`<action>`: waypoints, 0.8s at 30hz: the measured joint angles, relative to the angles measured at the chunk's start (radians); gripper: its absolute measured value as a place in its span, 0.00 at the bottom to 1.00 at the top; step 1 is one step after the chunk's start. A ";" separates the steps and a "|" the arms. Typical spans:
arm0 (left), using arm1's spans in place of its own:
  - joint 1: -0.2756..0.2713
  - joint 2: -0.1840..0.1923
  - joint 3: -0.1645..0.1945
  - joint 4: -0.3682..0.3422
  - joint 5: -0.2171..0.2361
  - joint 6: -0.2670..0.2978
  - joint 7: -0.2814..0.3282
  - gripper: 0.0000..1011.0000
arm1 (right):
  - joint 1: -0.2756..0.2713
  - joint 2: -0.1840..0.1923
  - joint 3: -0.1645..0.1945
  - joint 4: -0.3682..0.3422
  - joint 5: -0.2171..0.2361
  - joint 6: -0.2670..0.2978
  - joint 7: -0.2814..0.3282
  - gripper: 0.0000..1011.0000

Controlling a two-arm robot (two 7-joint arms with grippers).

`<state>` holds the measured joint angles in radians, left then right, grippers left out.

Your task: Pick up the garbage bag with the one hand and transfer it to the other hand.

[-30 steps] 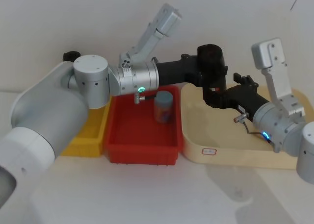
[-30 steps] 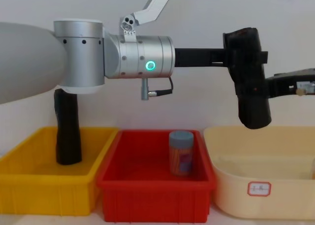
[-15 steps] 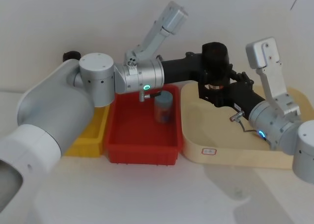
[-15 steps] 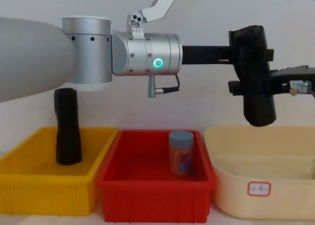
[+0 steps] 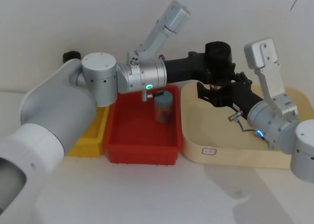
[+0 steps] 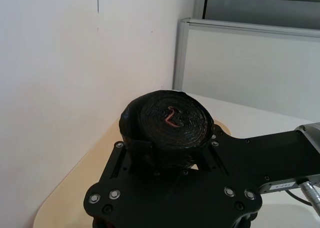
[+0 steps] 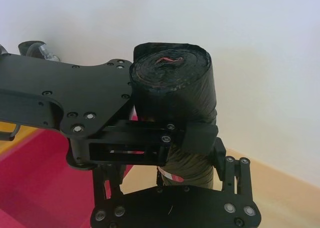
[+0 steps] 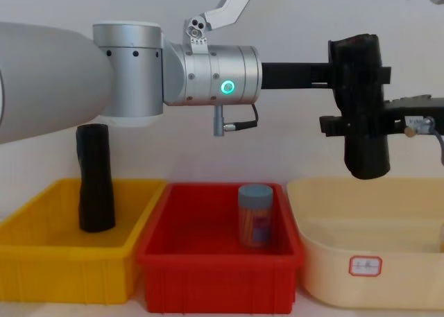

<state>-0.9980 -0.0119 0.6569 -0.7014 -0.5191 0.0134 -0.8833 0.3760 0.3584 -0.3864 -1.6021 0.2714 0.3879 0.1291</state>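
Note:
The garbage bag (image 8: 361, 102), a black roll with a red-and-white label band (image 7: 172, 177) low on it, hangs upright in the air above the beige bin (image 8: 361, 261). My left gripper (image 8: 352, 71), on the green-ringed arm, reaches in from the left and is shut on the roll's upper part; the left wrist view shows its fingers (image 6: 136, 149) pressed against the roll. My right gripper (image 5: 218, 90), on the blue-ringed arm, comes from the right at the roll's lower part. It is open, with a finger on either side of the roll.
A yellow bin (image 8: 41, 261) at the left holds a black roll without a label (image 8: 95, 178). The red bin (image 8: 215, 275) in the middle holds a blue-lidded jar (image 8: 255, 216). A white wall stands close behind everything.
The left arm carried the bag a little right and up. The right gripper hardly moved; its fingers already stood around the roll's lower part.

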 joint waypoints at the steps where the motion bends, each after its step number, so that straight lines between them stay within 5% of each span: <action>1: 0.000 0.000 0.000 0.000 0.000 0.000 0.000 0.42 | 0.000 0.000 0.000 0.001 0.000 0.000 0.000 0.99; 24: -0.002 -0.005 -0.002 0.005 0.000 0.001 -0.003 0.42 | 0.003 -0.010 -0.004 0.020 -0.017 -0.013 0.005 0.99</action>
<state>-1.0001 -0.0166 0.6545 -0.6967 -0.5193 0.0148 -0.8863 0.3789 0.3486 -0.3903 -1.5821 0.2541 0.3745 0.1337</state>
